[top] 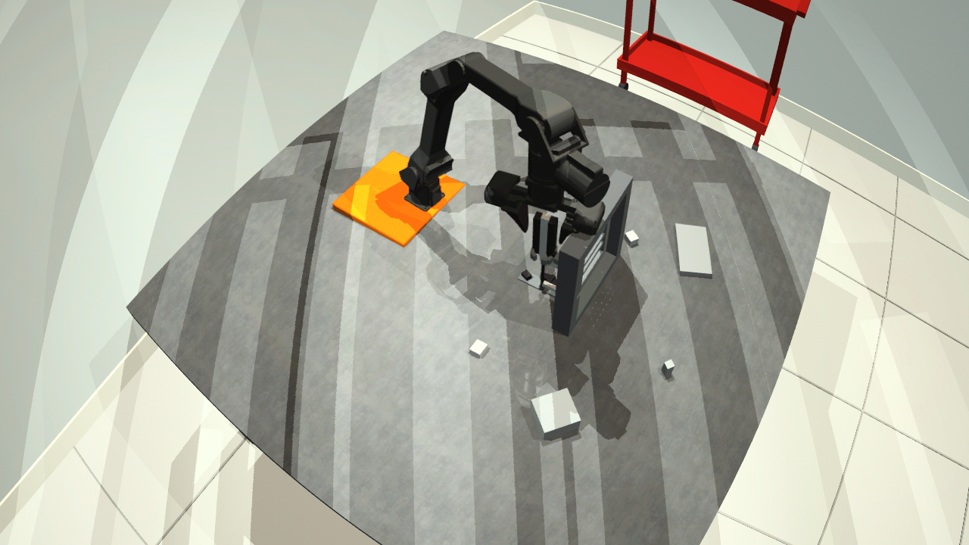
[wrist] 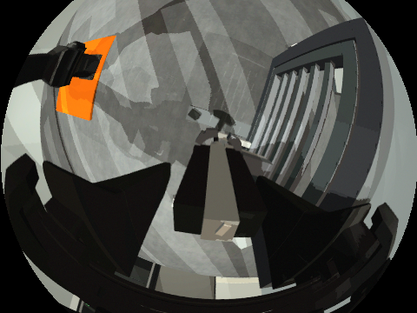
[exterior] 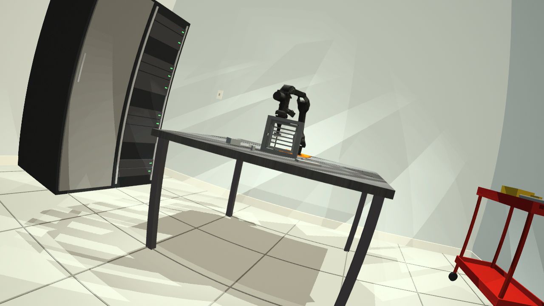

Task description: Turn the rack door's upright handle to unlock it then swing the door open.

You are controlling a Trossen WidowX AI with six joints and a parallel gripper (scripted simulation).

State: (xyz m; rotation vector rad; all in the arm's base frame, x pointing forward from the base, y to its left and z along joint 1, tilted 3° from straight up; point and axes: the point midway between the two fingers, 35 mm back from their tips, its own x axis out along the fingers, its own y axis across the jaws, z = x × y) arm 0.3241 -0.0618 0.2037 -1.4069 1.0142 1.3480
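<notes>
Straddling upright handle [top: 543, 238] [exterior: 279, 127] [wrist: 220, 191], claw [top: 543, 232] [exterior: 282, 117] [wrist: 215, 176] partly open, gripping nothing; handle between fingers.

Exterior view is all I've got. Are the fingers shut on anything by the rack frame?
Observer: No. In the wrist view the gripper is open, with an upright black-and-grey bar between its fingers and a gap showing on the left of the picture.

Operator: Arm base centred on the orange plate?

Observer: No. From the top, the arm base stands toward one edge of the orange plate.
</notes>
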